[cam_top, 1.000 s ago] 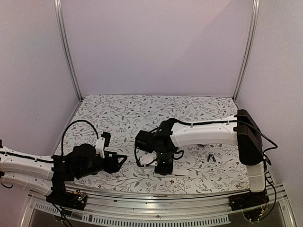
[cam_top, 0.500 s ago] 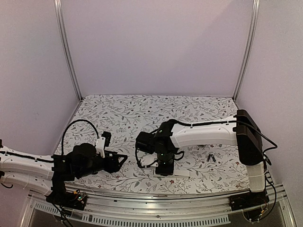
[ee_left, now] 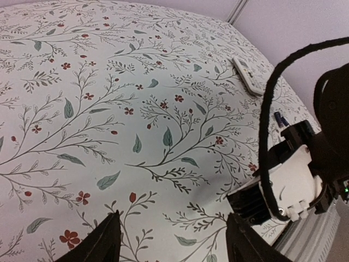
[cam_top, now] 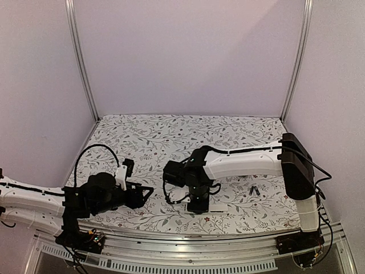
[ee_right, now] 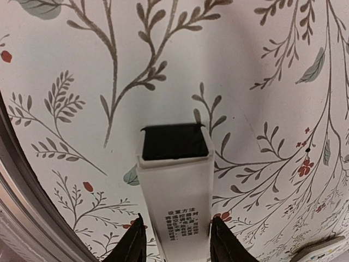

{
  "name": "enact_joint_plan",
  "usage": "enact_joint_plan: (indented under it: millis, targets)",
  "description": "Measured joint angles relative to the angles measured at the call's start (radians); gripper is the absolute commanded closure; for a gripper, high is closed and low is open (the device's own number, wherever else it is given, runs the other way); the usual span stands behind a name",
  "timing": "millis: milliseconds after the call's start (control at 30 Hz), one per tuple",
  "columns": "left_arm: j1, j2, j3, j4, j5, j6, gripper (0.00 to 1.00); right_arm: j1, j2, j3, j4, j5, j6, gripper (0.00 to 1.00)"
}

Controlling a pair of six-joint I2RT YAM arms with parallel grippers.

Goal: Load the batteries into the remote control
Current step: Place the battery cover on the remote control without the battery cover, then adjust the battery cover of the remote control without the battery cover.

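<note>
Floral bench [cam_top: 171, 131] below: left fingers [ee_left: 106, 243] spread wide, right fingers [ee_right: 133, 243] flank the white remote [ee_right: 175, 188], pinching or not I can't tell.

A white tablecloth [cam_top: 142, 134] printed with leaves and red flowers lies between lilac walls [cam_top: 188, 57] and metal posts [cam_top: 80, 63].

You see soft, diffuse light in all three views, casting only a faint shadow beside the remote control [ee_right: 174, 191] on the table [cam_top: 239, 128], a little glare on the metal rail [cam_top: 188, 249], bowed edges in both wrist views, and blurred fingertips [ee_right: 131, 248] at the right wrist's lower border.
</note>
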Motion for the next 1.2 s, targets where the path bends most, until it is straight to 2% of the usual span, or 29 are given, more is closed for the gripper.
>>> enact_joint_plan:
  millis: [333, 500, 600, 733, 833, 1033, 1200]
  targets:
    - [0.0, 0.001, 0.0, 0.001, 0.004, 0.013, 0.34, 0.0, 0.004, 0.047, -0.002, -0.002, 0.011, 0.47]
    - [0.0, 0.033, 0.01, 0.006, 0.015, 0.06, 0.25, 0.0, 0.0, 0.078, -0.002, -0.019, 0.025, 0.46]
    - [-0.002, 0.063, 0.038, 0.003, 0.047, 0.155, 0.18, -0.007, -0.029, 0.087, 0.002, -0.059, 0.053, 0.47]
    - [-0.024, 0.115, 0.12, -0.001, 0.136, 0.396, 0.13, -0.05, -0.143, 0.064, 0.035, -0.134, 0.159, 0.47]
    - [-0.049, 0.191, 0.196, -0.006, 0.233, 0.582, 0.11, -0.126, -0.303, -0.04, 0.11, -0.17, 0.301, 0.49]
    - [-0.066, 0.393, 0.307, -0.021, 0.423, 0.89, 0.1, -0.358, -0.624, -0.399, 0.265, -0.208, 0.628, 0.49]
    - [-0.069, 0.604, 0.408, -0.011, 0.476, 1.034, 0.1, -0.379, -0.755, -0.676, 0.379, -0.305, 0.841, 0.5]
